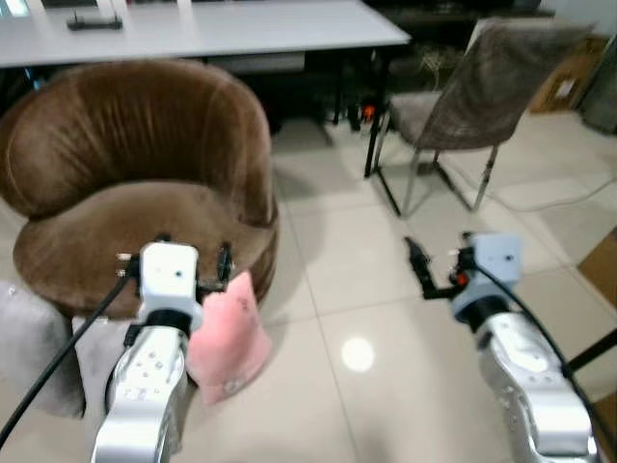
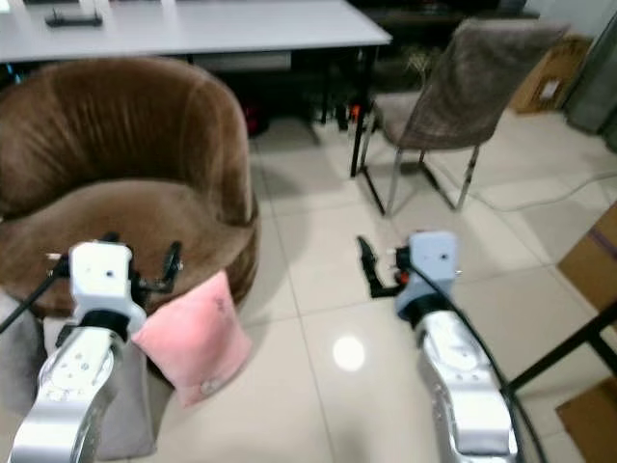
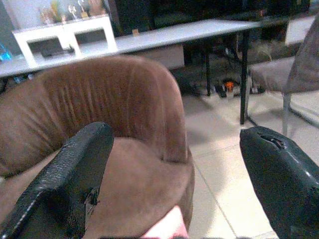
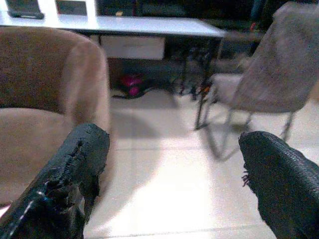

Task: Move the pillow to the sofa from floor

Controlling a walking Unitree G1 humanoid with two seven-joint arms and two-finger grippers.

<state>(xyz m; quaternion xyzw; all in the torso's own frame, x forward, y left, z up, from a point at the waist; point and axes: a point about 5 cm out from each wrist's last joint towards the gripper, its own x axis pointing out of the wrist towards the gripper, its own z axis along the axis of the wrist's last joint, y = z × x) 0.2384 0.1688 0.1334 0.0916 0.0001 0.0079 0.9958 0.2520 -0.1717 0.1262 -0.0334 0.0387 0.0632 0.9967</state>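
Pink pillow [image 2: 194, 335]: soft, square, standing tilted on floor [image 2: 318, 289] against brown sofa [image 2: 116, 193], just below and right of left gripper [image 3: 174, 174]. Fingers spread wide. Right gripper [image 4: 174, 179] likewise spread, well apart.

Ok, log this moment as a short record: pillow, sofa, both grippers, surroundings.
pillow: pink pillow, on the tiled floor, leaning against the front of the sofa
sofa: brown round sofa, seat bare
left gripper: left gripper, fingers open, above the pillow's top edge at the sofa front, holding nothing
right gripper: right gripper, fingers open, over bare floor, apart from the pillow
surroundings: white table behind the sofa; grey chair to the right; grey pillows in front of the sofa
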